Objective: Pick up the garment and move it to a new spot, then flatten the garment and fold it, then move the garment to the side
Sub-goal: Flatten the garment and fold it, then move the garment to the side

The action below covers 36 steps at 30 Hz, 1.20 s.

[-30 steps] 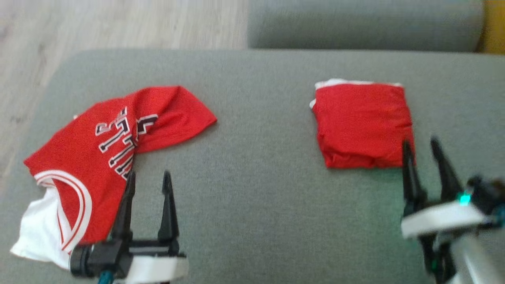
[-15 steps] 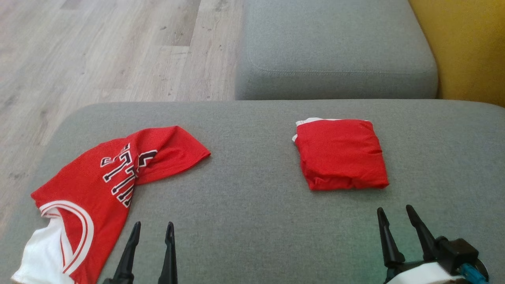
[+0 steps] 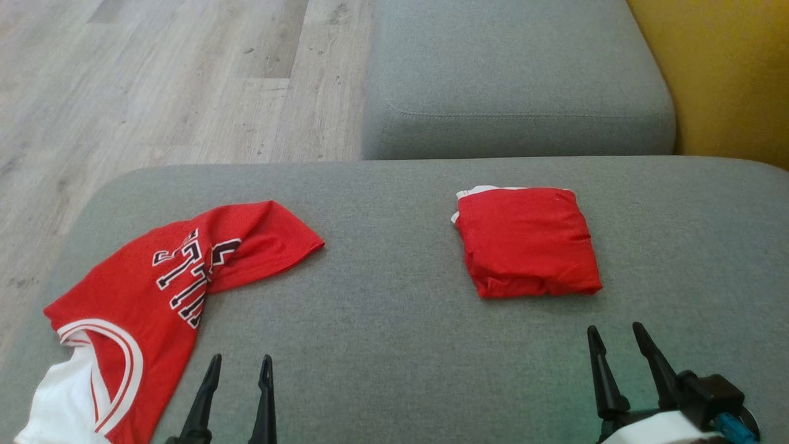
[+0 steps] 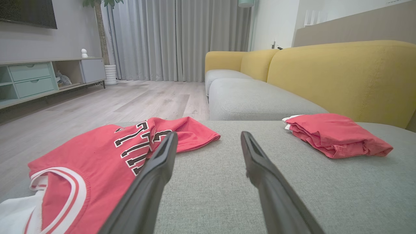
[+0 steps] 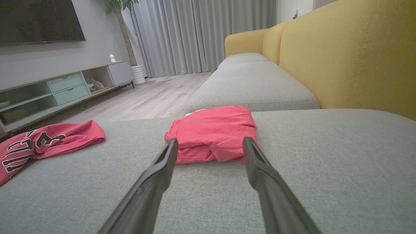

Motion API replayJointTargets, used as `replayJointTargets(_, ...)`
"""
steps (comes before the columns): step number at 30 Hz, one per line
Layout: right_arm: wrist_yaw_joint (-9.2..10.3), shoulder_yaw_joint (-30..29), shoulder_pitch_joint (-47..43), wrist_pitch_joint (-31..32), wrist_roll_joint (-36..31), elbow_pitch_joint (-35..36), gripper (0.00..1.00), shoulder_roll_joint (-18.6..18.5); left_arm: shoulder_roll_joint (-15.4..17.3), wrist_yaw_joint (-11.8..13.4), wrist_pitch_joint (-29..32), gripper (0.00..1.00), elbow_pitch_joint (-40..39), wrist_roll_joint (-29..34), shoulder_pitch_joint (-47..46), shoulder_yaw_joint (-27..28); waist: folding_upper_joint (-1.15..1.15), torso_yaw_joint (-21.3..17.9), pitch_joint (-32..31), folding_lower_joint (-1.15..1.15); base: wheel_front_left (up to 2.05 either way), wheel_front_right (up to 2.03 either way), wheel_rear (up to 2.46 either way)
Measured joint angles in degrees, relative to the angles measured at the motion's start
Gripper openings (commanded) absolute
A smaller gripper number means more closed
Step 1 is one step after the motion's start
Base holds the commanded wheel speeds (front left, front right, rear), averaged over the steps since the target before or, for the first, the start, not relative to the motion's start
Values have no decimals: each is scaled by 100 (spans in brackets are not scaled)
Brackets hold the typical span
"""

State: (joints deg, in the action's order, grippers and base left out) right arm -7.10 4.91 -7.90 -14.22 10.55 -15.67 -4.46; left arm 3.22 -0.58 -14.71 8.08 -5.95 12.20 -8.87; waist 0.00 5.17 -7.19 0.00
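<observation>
A folded red garment (image 3: pixel 527 242) lies squared on the right half of a grey sofa cushion (image 3: pixel 394 345), apart from the robot's right gripper (image 3: pixel 615 328), whose two dark fingers stand spread and empty a little short of the bundle's near edge; a second ago those fingertips reached the bundle's near right corner, and they have since drawn clear of it; the left gripper (image 3: pixel 241 357), also spread wide and holding nothing, has likewise pulled back from the lettered part of a red jersey (image 3: pixel 142 290), which sprawls crumpled at the cushion's left end with a white part at the near left corner; the head camera has itself lifted in that second, showing more of the wooden floor (image 3: pixel 154 80) and a yellow backrest (image 3: pixel 727 74), so the cloths' slide down the frame is no move of theirs; the retreat suggests the fold and the shift aside are done for the bundle, while the jersey, neither flattened nor folded, looks the next piece to be picked up.
</observation>
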Motion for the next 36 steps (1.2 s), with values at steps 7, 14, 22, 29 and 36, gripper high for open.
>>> replayJointTargets(7, 0, -7, 1, 0, 1, -19, 100, 4, -1, 0, 0, 100, 62, 7, -12, 45, 0, -27, 0, 0, 0, 0, 0)
replayJointTargets(14, 0, 20, 12, 0, -7, -70, 100, 4, -2, 8, 0, 100, 78, 7, -136, 113, 0, -96, 86, 0, 0, 0, 0)
replayJointTargets(22, 0, 47, 41, 0, -56, -82, 100, 4, -4, 33, 0, 100, 47, 5, -246, 130, 0, -163, 277, 0, 0, 0, 0)
replayJointTargets(29, 0, -57, 597, -1, 33, -424, 100, -2, -11, 15, 0, 100, -197, 77, -632, 53, 0, -182, 674, 0, 0, 0, 0)
replayJointTargets(36, 0, 66, 2503, 569, 836, -1463, 100, -475, -26, -104, 0, 100, -466, 207, -1420, -85, 0, -143, 1476, 3, 0, 0, 0)
